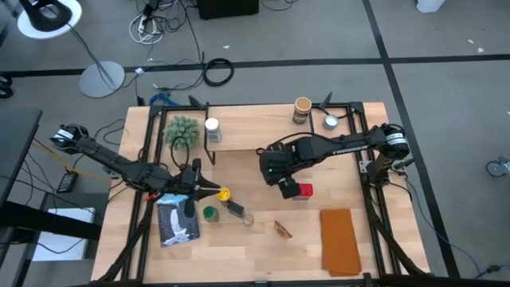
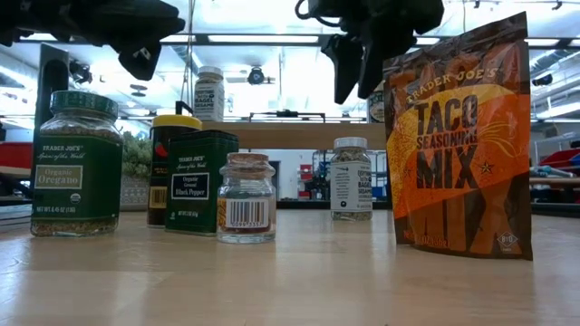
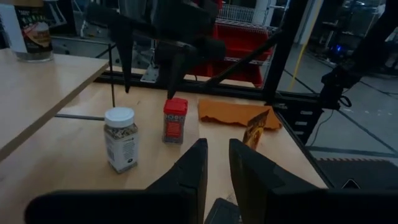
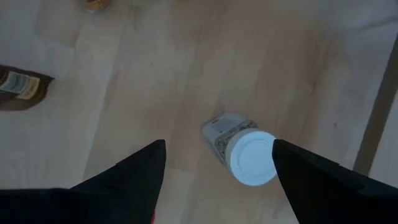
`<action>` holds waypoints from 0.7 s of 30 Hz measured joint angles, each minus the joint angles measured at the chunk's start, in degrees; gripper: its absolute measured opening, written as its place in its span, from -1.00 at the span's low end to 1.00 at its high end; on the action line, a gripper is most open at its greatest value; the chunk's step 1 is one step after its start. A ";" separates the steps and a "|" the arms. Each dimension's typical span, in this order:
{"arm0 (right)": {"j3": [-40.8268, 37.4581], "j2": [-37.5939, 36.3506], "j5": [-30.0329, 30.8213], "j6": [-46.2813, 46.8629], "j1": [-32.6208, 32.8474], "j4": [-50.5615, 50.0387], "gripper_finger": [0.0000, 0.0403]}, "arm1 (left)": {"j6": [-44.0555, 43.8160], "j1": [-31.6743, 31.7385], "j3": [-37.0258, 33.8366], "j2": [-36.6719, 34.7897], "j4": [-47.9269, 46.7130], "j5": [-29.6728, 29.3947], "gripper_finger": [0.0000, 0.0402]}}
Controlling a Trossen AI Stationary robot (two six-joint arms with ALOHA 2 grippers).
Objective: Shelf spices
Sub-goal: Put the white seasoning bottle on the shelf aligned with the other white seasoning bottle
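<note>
On my left, the left gripper point(image 1: 209, 188) hovers nearly closed and empty beside the yellow-lidded jar point(image 1: 224, 194) and round green-lidded glass jar point(image 1: 209, 213). Centre table, my right gripper point(image 4: 217, 163) hangs spread wide above a white-capped cylindrical jar point(image 4: 239, 149), gripping nothing. At the back stands the smooth light-wood shelf point(image 1: 255, 125).

Matt light-wood table point(image 1: 255, 239), clear glass oregano jar point(image 2: 75, 167), glossy foil taco pouch point(image 2: 460, 140), orange cloth point(image 1: 340, 239).
</note>
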 joint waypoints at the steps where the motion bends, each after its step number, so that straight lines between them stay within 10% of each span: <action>1: 0.00 -0.01 0.03 -0.88 -0.01 0.11 0.46 | -0.16 -0.03 -0.02 0.00 0.02 0.00 -0.65; 21: 0.00 -0.04 1.93 5.08 -2.58 2.58 0.90 | -0.39 -0.03 -0.02 0.00 -0.87 -0.06 -0.65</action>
